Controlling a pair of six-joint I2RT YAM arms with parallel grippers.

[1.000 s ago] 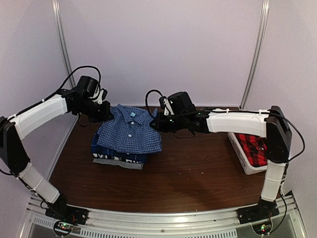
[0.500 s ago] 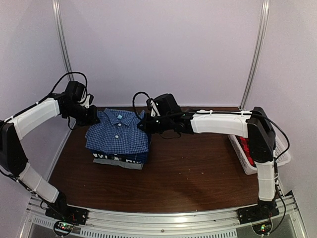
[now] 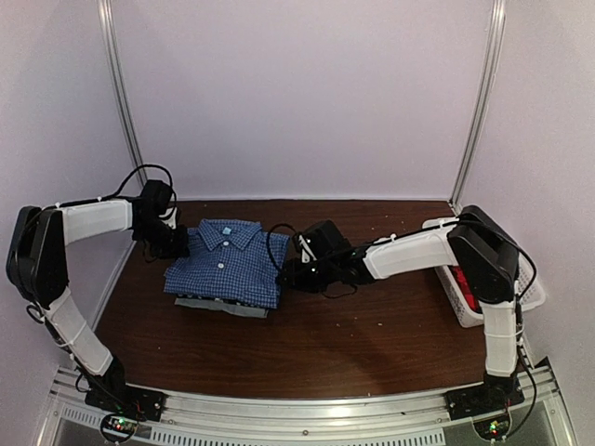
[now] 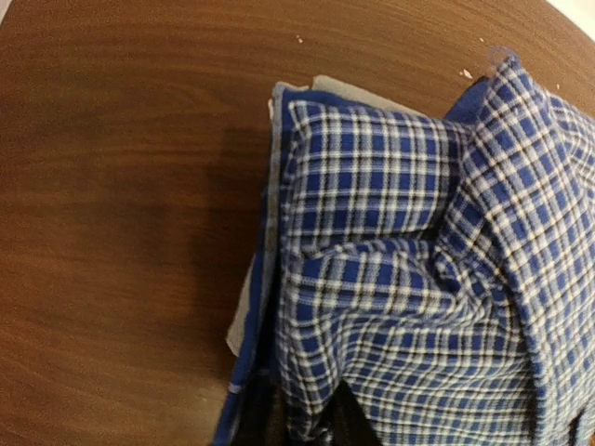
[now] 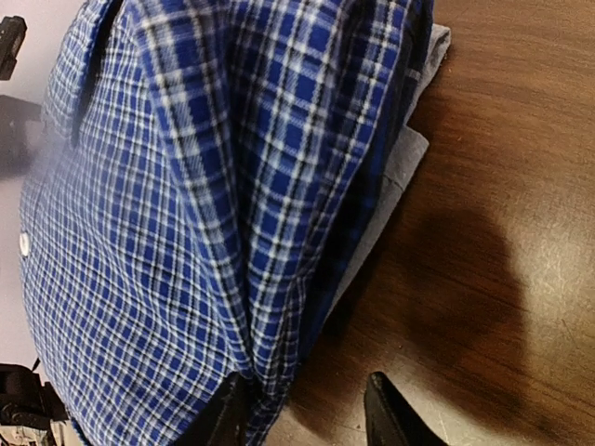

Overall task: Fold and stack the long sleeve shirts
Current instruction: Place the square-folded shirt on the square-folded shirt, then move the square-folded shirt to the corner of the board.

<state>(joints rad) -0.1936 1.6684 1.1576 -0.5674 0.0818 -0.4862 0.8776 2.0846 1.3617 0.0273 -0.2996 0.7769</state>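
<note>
The blue-and-white check shirt (image 3: 226,268) lies folded, collar to the back, on top of a stack at the table's left. A darker blue shirt edge (image 4: 271,214) and a grey layer (image 4: 247,316) show beneath it. My left gripper (image 3: 173,244) is low at the shirt's left edge. In the left wrist view its fingers (image 4: 349,423) stand slightly apart with the cloth (image 4: 400,279) between them. My right gripper (image 3: 289,275) is open at the shirt's right edge: one finger (image 5: 228,413) touches the cloth (image 5: 167,232), the other rests over bare wood.
A white slatted basket (image 3: 448,279) sits at the table's right edge, mostly behind my right arm, with red-and-black plaid cloth (image 3: 469,295) inside. Brown tabletop (image 3: 372,344) spreads in front of the stack. Walls and metal posts close the back.
Both arms carried the checked shirt left and down onto the stack. The right jaws have spread and let go of its edge; the left jaws have loosened a little.
</note>
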